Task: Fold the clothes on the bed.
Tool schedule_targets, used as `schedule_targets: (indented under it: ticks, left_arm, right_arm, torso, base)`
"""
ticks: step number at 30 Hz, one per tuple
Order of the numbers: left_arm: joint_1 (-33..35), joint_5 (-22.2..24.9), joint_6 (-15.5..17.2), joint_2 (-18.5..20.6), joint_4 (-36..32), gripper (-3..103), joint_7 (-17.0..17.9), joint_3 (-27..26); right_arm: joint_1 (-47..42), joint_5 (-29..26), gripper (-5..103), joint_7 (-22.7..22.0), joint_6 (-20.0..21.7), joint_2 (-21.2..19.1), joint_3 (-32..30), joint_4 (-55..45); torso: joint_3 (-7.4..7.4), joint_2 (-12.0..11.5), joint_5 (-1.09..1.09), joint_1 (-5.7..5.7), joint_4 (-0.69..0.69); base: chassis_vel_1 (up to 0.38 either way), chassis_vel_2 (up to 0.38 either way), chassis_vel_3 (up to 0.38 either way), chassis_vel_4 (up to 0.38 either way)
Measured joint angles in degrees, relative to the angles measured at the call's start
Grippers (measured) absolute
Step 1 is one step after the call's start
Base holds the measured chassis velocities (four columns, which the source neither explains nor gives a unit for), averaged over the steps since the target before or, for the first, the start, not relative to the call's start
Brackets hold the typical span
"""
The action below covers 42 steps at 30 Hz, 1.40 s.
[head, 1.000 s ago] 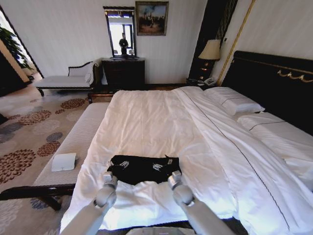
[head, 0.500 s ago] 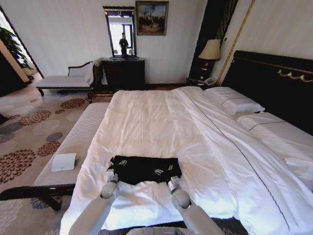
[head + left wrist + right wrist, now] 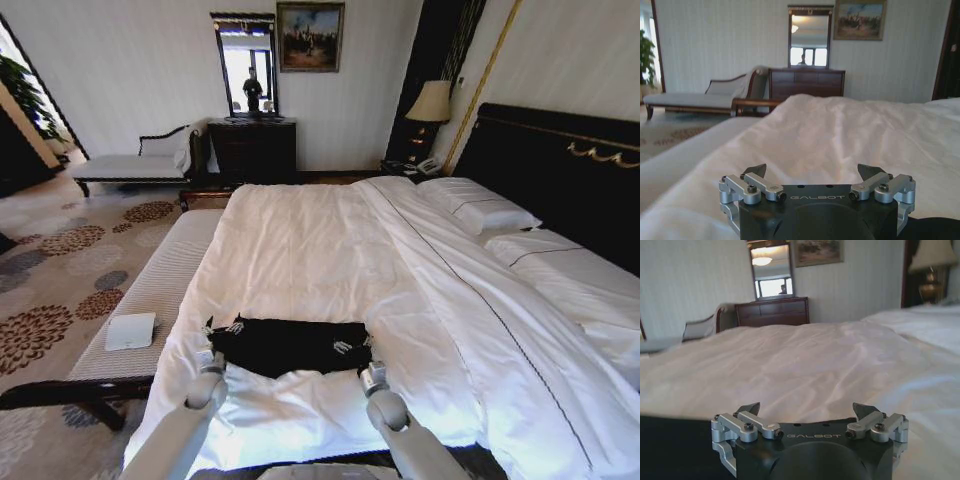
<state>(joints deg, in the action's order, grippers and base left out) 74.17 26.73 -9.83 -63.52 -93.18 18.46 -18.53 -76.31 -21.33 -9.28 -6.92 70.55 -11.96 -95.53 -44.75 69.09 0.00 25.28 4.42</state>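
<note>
Since the earlier frames both arms are spreading outward, and the black cloth is lying wider and flatter than it was a second ago. The bed (image 3: 300, 250) is stretching far ahead of the jaws, its white duvet rumpled beneath them. The T-shirt (image 3: 285, 345) is lying as a dark band near the bed's foot edge, spanning the gap between the two grippers and ending at about each. The left gripper (image 3: 222, 328) is hovering at the shirt's left end, the right gripper (image 3: 354, 346) at its right end; in both wrist views the jaws are standing apart with nothing between them. The likely trouble, as I judge it, is that soft cloth on a soft duvet is offering no firm backing: jaws closing here could be pinching duvet along with shirt, or catching only one layer so the fold drags crooked. Uneven pull between the arms could also be bunching the middle.
</note>
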Motion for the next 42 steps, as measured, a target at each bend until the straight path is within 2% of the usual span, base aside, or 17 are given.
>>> schedule_targets:
  ticks: [1,4,6,9,10,11,13,15,17,20,29,36,42]
  left_arm:
    - [0.00,0.00,0.00,0.00,0.00,100,0.00,0.00]
    - [7.47,-0.87,-0.74,0.82,-7.99,100,-2.04,-3.35]
    - [8.60,-1.03,-0.90,0.83,-9.24,100,-2.35,-3.86]
    - [14.94,-2.09,-2.52,0.58,-15.35,100,-3.71,-7.15]
    - [16.59,-2.12,-3.00,0.43,-16.59,100,-3.96,-8.01]
    - [16.59,-2.12,-3.00,0.43,-16.59,100,-3.96,-8.01]
    - [20.54,-2.12,-3.84,-0.20,-19.46,100,-4.74,-9.89]
    - [24.96,-2.42,-4.27,-0.83,-22.47,100,-5.82,-11.43]
    - [25.71,-2.48,-4.37,-0.88,-23.00,100,-5.89,-11.61]
    - [31.74,-3.43,-4.95,-1.56,-27.41,100,-6.09,-12.45]
    - [35.98,-7.30,-5.64,-2.45,-31.80,100,-6.23,-12.80]
    - [37.58,-8.09,-5.67,-2.72,-33.26,100,-6.85,-13.90]
    - [37.66,-9.05,-5.97,-2.80,-34.38,100,-6.82,-14.15]
  right_arm:
    - [0.00,0.00,100,0.00,0.00,0.00,0.00,0.00]
    - [-3.21,-8.94,100,3.00,3.73,-2.29,-3.68,-5.19]
    - [-3.68,-10.50,100,3.48,4.47,-2.73,-4.47,-5.81]
    - [-5.45,-20.34,100,5.56,9.00,-5.26,-8.93,-7.80]
    - [-5.74,-23.00,100,6.03,10.06,-5.76,-9.84,-7.92]
    - [-5.74,-23.00,100,6.03,10.06,-5.76,-9.84,-7.92]
    - [-6.22,-29.37,100,7.14,12.58,-6.78,-11.98,-7.82]
    - [-6.29,-35.00,100,7.55,14.97,-6.97,-13.34,-6.76]
    - [-6.26,-35.90,100,7.60,15.36,-6.95,-13.56,-6.51]
    - [-5.83,-42.00,100,8.03,18.27,-5.91,-14.84,-4.89]
    - [-5.37,-46.86,100,8.51,21.23,-3.61,-14.31,-3.60]
    - [-5.70,-46.64,100,8.43,21.99,-0.70,-13.55,-3.44]
    - [-5.82,-46.24,100,8.62,22.20,-0.25,-13.61,-3.29]
  torso:
    - [0.00,0.00,0.00,0.00,0.00]
    - [0.00,0.00,0.00,0.00,-0.01]
    - [0.00,0.00,0.01,0.00,-0.01]
    - [0.00,0.01,0.00,0.00,0.00]
    - [0.00,0.01,0.02,-0.01,0.00]
    - [0.00,0.01,0.02,-0.01,0.00]
    - [0.00,0.00,0.00,0.00,0.00]
    - [0.00,0.01,0.01,-0.01,0.00]
    - [0.00,0.01,0.02,-0.01,0.00]
    - [0.00,0.01,0.02,-0.01,-0.01]
    - [0.00,0.01,0.00,0.00,0.00]
    - [-0.01,0.01,0.00,0.00,-0.01]
    - [0.00,0.00,0.00,0.00,0.00]
  base:
    - [0.000,0.000,0.000,0.000]
    - [0.000,0.000,0.000,0.000]
    - [0.000,0.000,0.000,0.000]
    - [0.000,0.000,0.000,0.000]
    - [0.000,0.000,0.000,0.000]
    - [0.000,0.000,0.000,0.000]
    - [0.000,0.000,0.000,0.000]
    - [0.000,0.000,0.000,0.000]
    - [0.000,0.000,0.000,0.000]
    - [0.000,0.000,0.000,0.000]
    - [0.000,0.000,0.000,0.000]
    - [0.000,0.000,0.000,0.000]
    - [0.000,0.000,0.000,0.000]
